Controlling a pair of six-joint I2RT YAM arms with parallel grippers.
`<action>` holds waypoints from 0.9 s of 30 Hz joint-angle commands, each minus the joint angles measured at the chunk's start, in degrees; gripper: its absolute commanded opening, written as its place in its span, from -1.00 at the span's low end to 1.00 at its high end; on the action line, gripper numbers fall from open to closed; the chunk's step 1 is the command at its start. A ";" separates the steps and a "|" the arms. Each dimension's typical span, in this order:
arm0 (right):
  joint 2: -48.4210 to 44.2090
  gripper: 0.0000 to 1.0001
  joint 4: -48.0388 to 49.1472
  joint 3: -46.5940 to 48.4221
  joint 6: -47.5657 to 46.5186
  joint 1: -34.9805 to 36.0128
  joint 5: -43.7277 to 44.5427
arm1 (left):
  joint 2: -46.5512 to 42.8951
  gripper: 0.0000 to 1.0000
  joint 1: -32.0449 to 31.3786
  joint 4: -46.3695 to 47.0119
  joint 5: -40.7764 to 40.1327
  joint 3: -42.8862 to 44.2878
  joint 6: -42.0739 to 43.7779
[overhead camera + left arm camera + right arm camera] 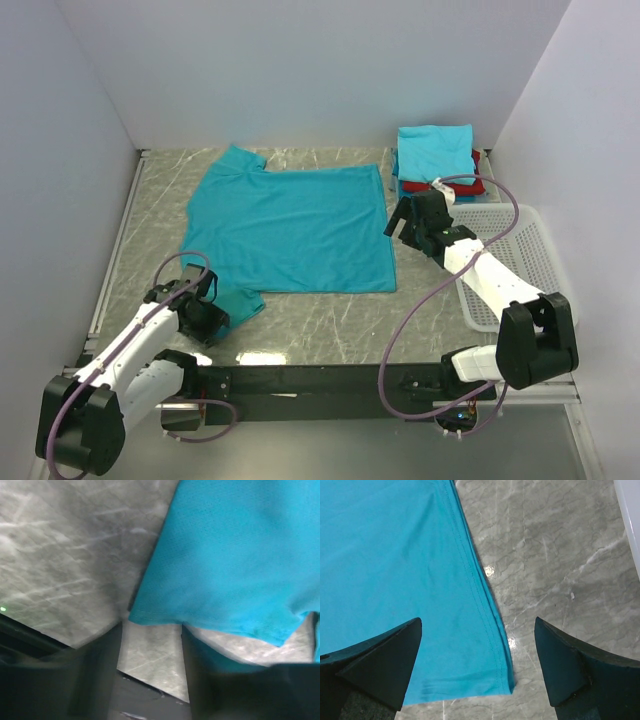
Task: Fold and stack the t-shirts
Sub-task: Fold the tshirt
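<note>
Teal t-shirt (290,225) lies flat on the bench (330,320). We see our left tool (218,318) spread at its near sleeve and our right tool (400,225) spread above its hem corner. Folded t-shirts (435,150) sit stacked far right.

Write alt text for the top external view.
A teal cloth t-shirt lies spread flat on the grey marbled table. The black left hand is at its near sleeve, the black right hand over its right hem. A stack of folded teal and red shirts sits far right by a white plastic lattice basket.
</note>
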 commanded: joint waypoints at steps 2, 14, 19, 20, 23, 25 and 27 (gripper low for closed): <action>0.22 0.98 0.03 2.59 -0.38 -0.76 -0.11 | 0.00 -0.29 -0.53 1.19 1.42 -0.34 0.80; -1.97 0.92 -1.55 1.53 -0.65 -0.94 -3.18 | -0.96 -0.99 -1.41 1.63 -0.68 0.01 0.72; -7.06 0.90 -3.75 -3.29 0.06 -0.85 -5.54 | -6.05 -0.99 -1.76 2.24 -1.39 -0.86 -0.16; -8.03 0.89 -4.10 -5.65 -0.03 -0.59 -7.56 | -8.15 -0.99 -1.76 2.15 -1.39 -1.04 -0.42; -11.81 0.88 -5.59 -9.18 0.76 0.03 -8.80 | -10.97 -0.99 -1.93 1.98 -2.18 -1.22 -1.30; -14.18 0.85 -7.00 -12.35 1.72 1.25 -10.03 | -12.82 -0.99 -1.94 2.24 -2.18 -1.57 -1.48; -15.33 0.82 -7.53 -14.80 2.95 2.31 -10.91 | -13.27 -0.99 -1.94 2.07 -2.36 -1.48 -1.74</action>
